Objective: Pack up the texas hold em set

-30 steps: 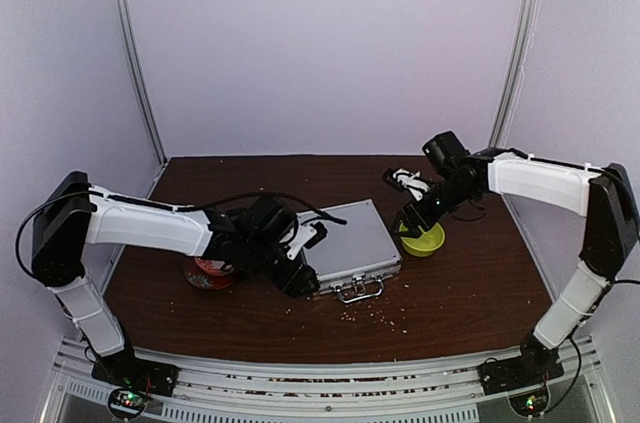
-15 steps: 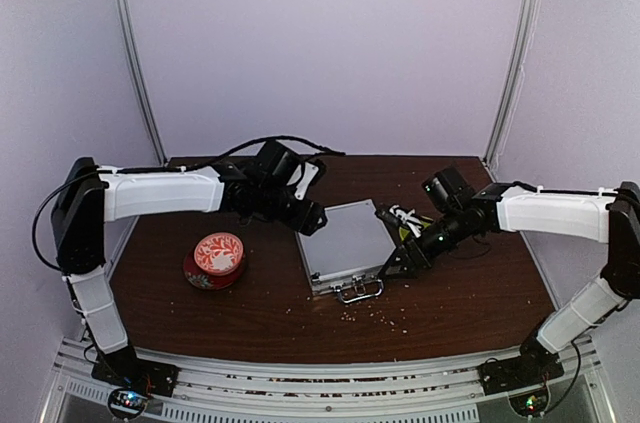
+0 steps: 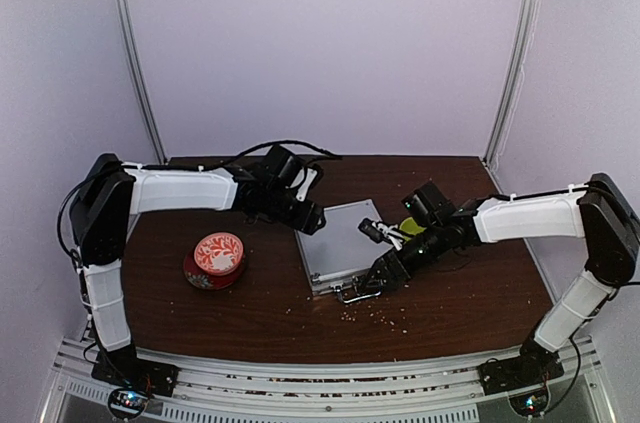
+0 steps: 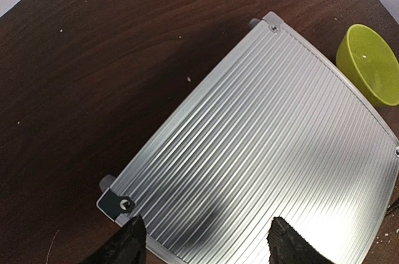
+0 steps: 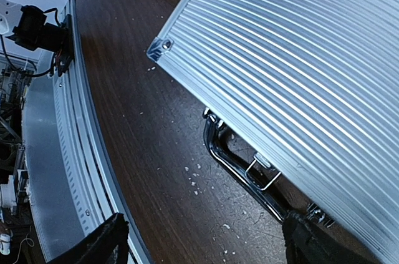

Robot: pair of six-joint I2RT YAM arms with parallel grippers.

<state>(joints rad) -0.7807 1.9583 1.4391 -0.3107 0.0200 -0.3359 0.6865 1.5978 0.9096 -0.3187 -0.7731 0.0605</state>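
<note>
Ribbed square silver aluminium case [image 3: 342, 243] lies shut mid-surface. Left pincer [image 4: 206, 245] hovers spread over its rear edge; right pincer [image 5: 206, 239], spread, hangs over the front handle [image 5: 240, 173], bare wood beyond.

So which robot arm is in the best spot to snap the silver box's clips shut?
Probably the right gripper. It hovers open by the case's front edge, with the handle and a latch between its fingers. The left gripper is over the far, hinge side.

Overhead view faces the whole table [image 3: 250, 313]; both wrist views look down closely at the case [image 3: 338, 243].
</note>
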